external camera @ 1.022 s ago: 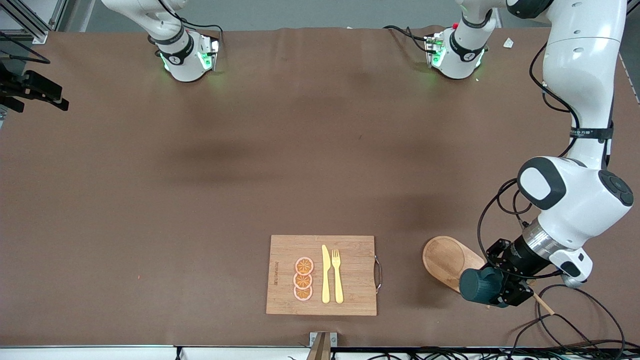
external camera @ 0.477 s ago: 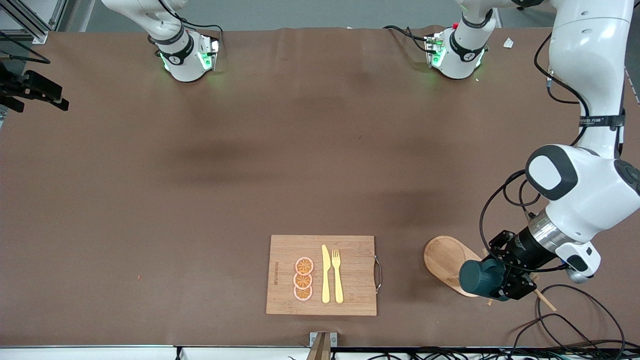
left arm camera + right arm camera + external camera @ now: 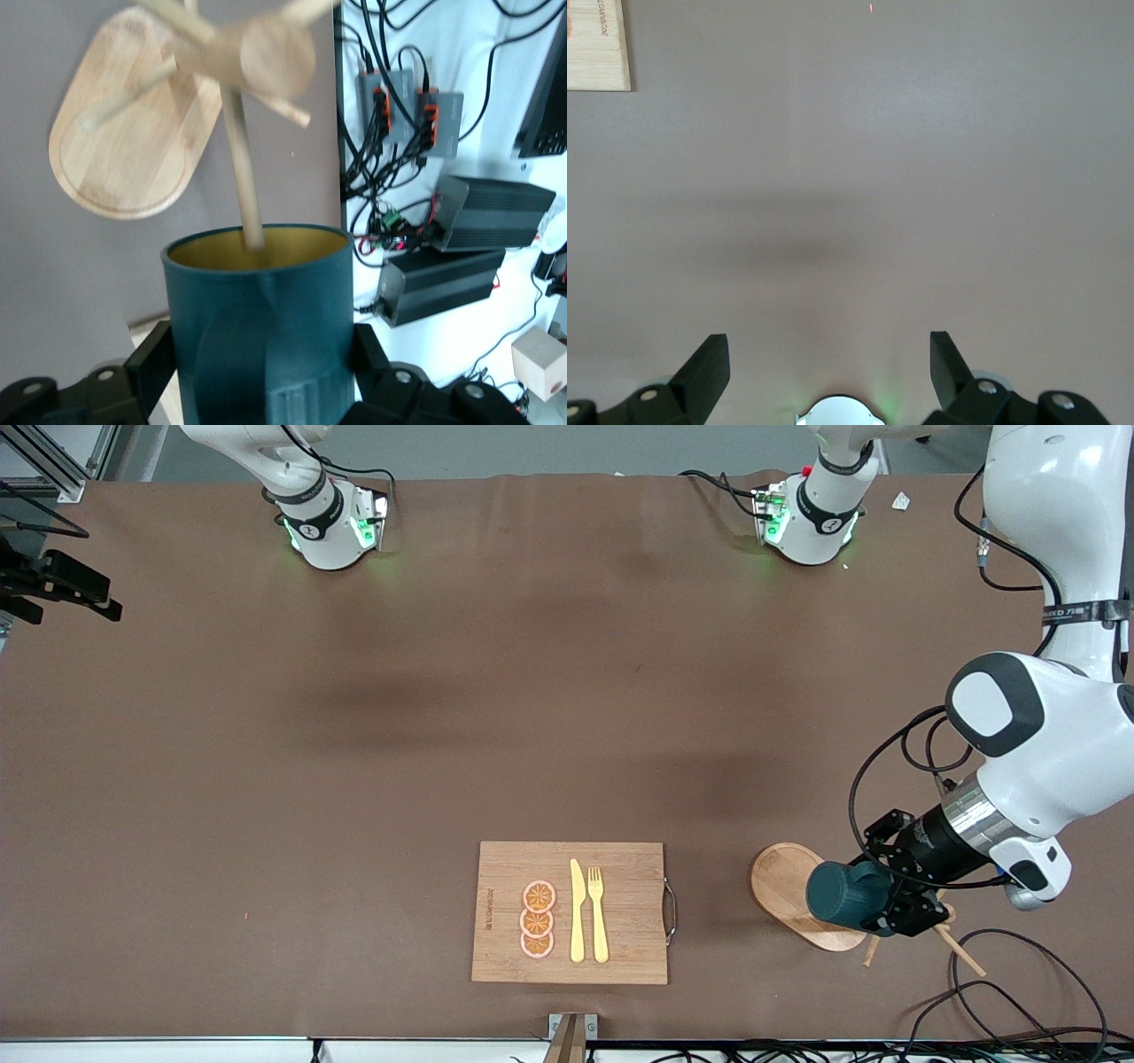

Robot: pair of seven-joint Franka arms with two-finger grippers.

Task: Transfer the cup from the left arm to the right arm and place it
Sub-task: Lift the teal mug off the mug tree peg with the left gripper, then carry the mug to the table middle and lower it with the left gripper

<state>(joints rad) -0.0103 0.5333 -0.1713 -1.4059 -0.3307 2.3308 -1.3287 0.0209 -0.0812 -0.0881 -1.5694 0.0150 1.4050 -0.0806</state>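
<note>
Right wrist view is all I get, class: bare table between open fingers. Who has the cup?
Observer: The left gripper is shut on the cup, over the wooden rack at the left arm's end of the table.
Operator: Is the cup free of the rack?
Observer: No. In the left wrist view one peg reaches into the cup's yellow mouth.
Operator: Is my right gripper near it?
Observer: The front view shows no right gripper beside the cup; it is at the far left edge.
</note>
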